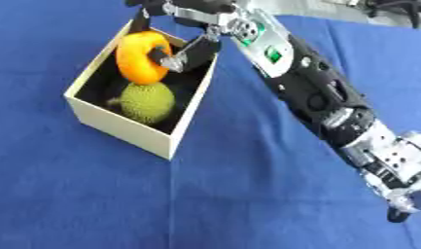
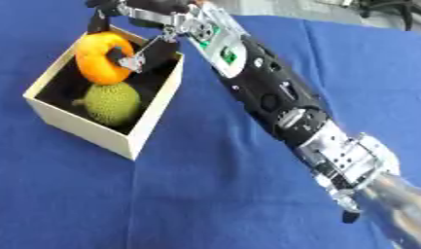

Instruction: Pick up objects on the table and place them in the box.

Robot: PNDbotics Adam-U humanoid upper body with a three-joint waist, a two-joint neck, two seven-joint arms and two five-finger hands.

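In the open box [image 1: 120, 127] near the table's [image 1: 247, 204] far left corner, a bumpy green fruit [image 1: 145, 102] lies at the near end. Above it the right hand [image 1: 175, 57] pinches an orange fruit [image 1: 138, 57] — judged best lowered beside the green one before uncurling the fingers — not dropped.

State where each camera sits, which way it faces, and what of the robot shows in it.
Left eye view: in the head, looking down at the box on the blue cloth; the right arm crosses from lower right.
Right eye view: beside it, same downward aim, scene shifted left.
Both share: the right hand curled on the orange fruit over the box, green fruit inside.
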